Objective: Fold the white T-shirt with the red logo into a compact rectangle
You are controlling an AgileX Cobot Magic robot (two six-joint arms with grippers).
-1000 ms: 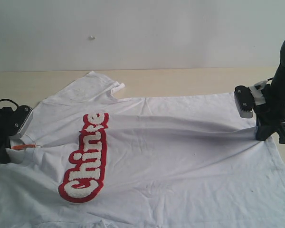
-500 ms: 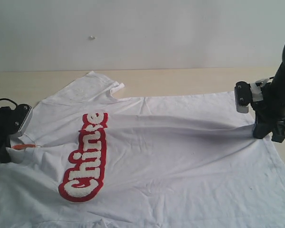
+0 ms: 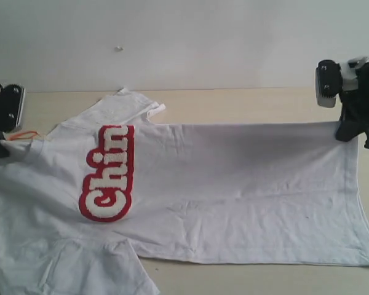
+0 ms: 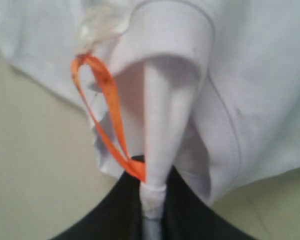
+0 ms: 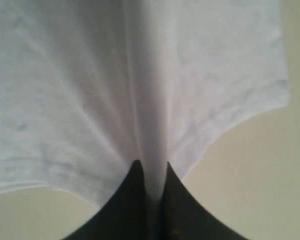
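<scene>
The white T-shirt [image 3: 234,190] hangs stretched between both grippers above the tan table, its lower part draping onto the surface. The red logo [image 3: 107,175] runs down the left part, with only "Chin" showing below the fold line. My left gripper [image 3: 3,132] is shut on the collar next to the orange ribbon loop [image 3: 21,135]; in the left wrist view the white T-shirt [image 4: 260,75] bunches between the jaws beside the loop [image 4: 107,115]. My right gripper [image 3: 350,132] is shut on the middle of the hem, and the white T-shirt [image 5: 65,90] fans out from its jaws.
The tan table [image 3: 246,101] runs back to a pale wall [image 3: 184,37]. One sleeve [image 3: 126,104] lies on the table behind the fold line. Another flap of cloth [image 3: 80,270] rests at the front left edge.
Both grippers have risen and moved back, lifting the shirt's held edge. The cloth folded along a straight top line, and the logo now shows fewer letters.
</scene>
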